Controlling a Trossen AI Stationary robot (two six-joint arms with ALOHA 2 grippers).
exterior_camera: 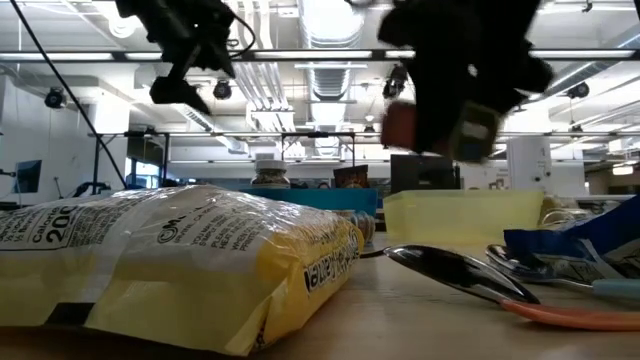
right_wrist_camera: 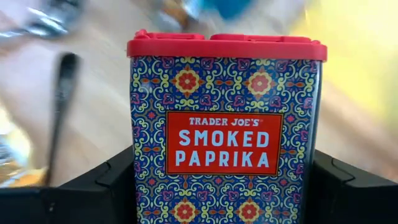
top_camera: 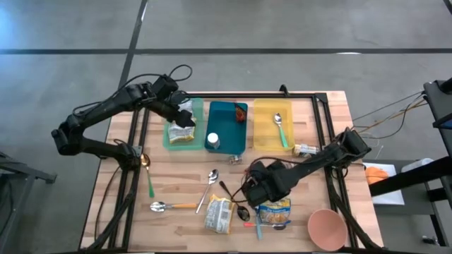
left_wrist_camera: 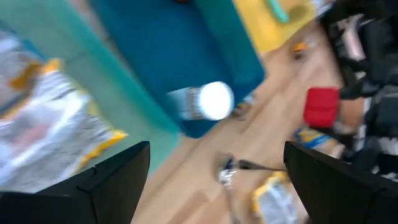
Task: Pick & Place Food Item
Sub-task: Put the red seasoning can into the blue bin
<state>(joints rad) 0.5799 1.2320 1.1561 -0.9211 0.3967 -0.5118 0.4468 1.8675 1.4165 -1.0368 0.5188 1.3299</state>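
Right gripper (right_wrist_camera: 224, 186) clamps a smoked paprika tin (right_wrist_camera: 225, 124), label legible only in its wrist view; from above it sits at table centre, 5 o'clock of the blue tray (top_camera: 227, 127); left gripper (left_wrist_camera: 217, 180) spread wide, empty, over the green tray (top_camera: 169, 134)

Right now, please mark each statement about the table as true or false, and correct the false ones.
1. The right claw holds a smoked paprika tin. True.
2. The left claw is shut on a spoon. False: it is open, empty, above the green tray.
3. A snack bag lies in the green tray. True.
4. The yellow tray holds a jar. False: it holds a green-handled spoon.
5. The pink bowl sits in the blue tray. False: it stands on the table.
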